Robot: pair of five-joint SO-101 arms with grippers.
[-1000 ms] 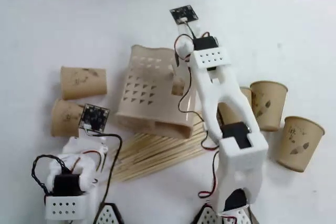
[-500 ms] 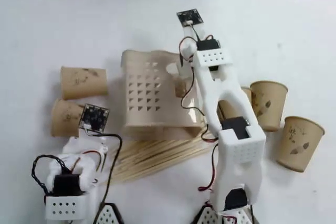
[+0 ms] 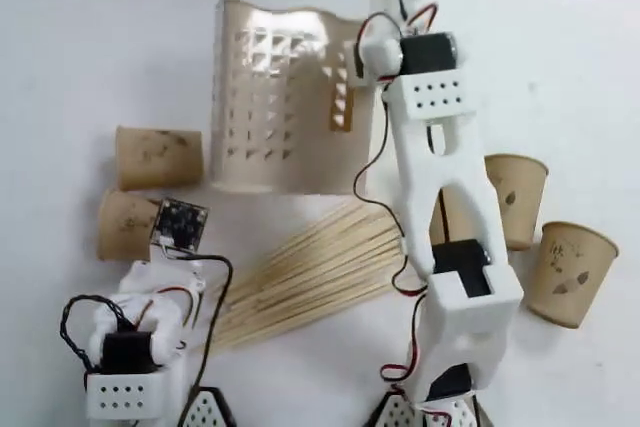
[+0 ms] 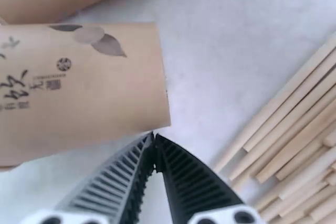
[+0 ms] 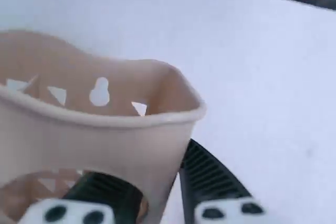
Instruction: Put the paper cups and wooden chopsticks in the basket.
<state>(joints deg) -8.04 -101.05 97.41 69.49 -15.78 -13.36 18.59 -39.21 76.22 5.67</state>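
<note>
Two sets of fingers. Left fingers point(image 4: 155, 153): pressed together, holding nothing, tips just beside a paper cup point(image 4: 79, 85) lying on its side; a second cup point(image 3: 158, 157) lies beyond it, also on its side. Wooden chopsticks point(image 3: 310, 282): loose fanned bundle on the white tabletop point(image 3: 100, 47), between the two arms. Right fingers point(image 5: 198, 169): clamped on the wall of the basket point(image 3: 285, 97), one inside, one outside, basket toward the tabletop's far edge. Right of that arm: middle cup point(image 3: 515, 197), outer cup point(image 3: 568, 272), and a hidden cup point(image 3: 447, 215) partly behind the arm.
</note>
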